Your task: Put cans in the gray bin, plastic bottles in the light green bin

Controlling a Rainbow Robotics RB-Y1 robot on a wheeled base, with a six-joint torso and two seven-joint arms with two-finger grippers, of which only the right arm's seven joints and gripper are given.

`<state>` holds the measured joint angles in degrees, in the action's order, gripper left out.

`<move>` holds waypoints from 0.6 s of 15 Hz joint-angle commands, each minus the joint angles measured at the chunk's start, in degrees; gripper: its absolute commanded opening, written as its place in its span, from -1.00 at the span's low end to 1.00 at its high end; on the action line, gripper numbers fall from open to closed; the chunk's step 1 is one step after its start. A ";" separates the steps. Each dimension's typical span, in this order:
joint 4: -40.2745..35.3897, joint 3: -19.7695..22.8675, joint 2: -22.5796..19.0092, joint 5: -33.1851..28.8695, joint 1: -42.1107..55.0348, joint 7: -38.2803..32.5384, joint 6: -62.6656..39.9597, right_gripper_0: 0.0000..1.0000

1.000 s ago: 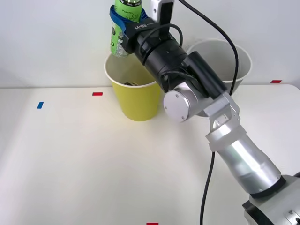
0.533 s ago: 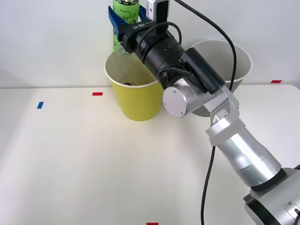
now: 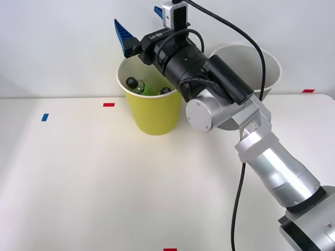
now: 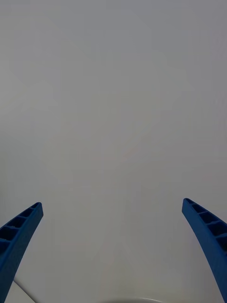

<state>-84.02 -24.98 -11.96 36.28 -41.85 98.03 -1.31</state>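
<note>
Bottle dropped into light green bin, hand spread above

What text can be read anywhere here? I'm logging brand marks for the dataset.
"RB-Y1", roughly: small white lettering on the black body of the right gripper, barely readable.
Plastic bottle in the light green bin: no label text readable.

— Hidden? Near wall and lower front of the gray bin, behind the right arm. Lower bodies of the plastic bottles, sunk below the rim of the light green bin.

— Cut off? Far blue finger of the right gripper, at the top edge. Bottle labels: too small to read.
</note>
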 commanded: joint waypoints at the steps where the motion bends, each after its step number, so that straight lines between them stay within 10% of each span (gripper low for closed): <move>1: -0.09 -0.50 -1.05 -0.34 0.02 0.32 0.25 1.00; 9: -24.17 0.20 -4.48 -1.57 22.87 1.47 5.17 1.00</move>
<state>-102.09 -25.25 -15.54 34.79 -25.88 99.42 2.32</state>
